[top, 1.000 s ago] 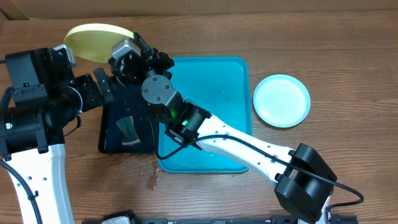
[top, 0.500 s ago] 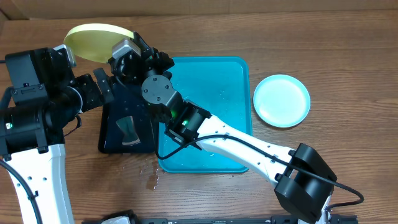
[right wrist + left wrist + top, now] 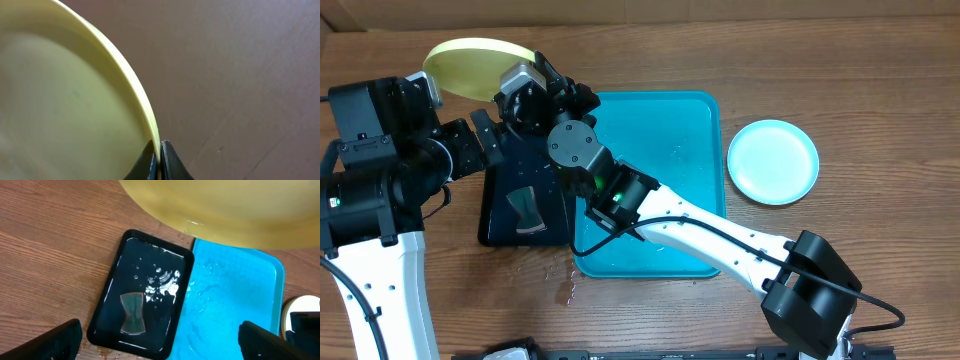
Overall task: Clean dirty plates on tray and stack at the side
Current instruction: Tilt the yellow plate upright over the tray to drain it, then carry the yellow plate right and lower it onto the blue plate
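A yellow-green plate [image 3: 470, 62] hangs tilted above the table's back left, past the black tray. My right gripper [image 3: 520, 82] is shut on its rim; in the right wrist view the two fingertips [image 3: 160, 155] pinch the plate's [image 3: 70, 100] thin edge. My left gripper [image 3: 160, 345] stands wide open with nothing between its fingers, below the plate's [image 3: 230, 210] underside and near the black tray's back left edge. A light blue plate [image 3: 773, 161] lies flat on the table to the right of the turquoise tray [image 3: 680, 130]. The tray [image 3: 235, 295] is wet and holds no plate.
A smaller black tray [image 3: 510, 215] with water and a grey sponge [image 3: 527, 210] sits against the turquoise tray's left side; the left wrist view shows that black tray [image 3: 115, 280] and sponge [image 3: 133, 312] too. Water drops [image 3: 565, 285] lie on the wood by its front corner.
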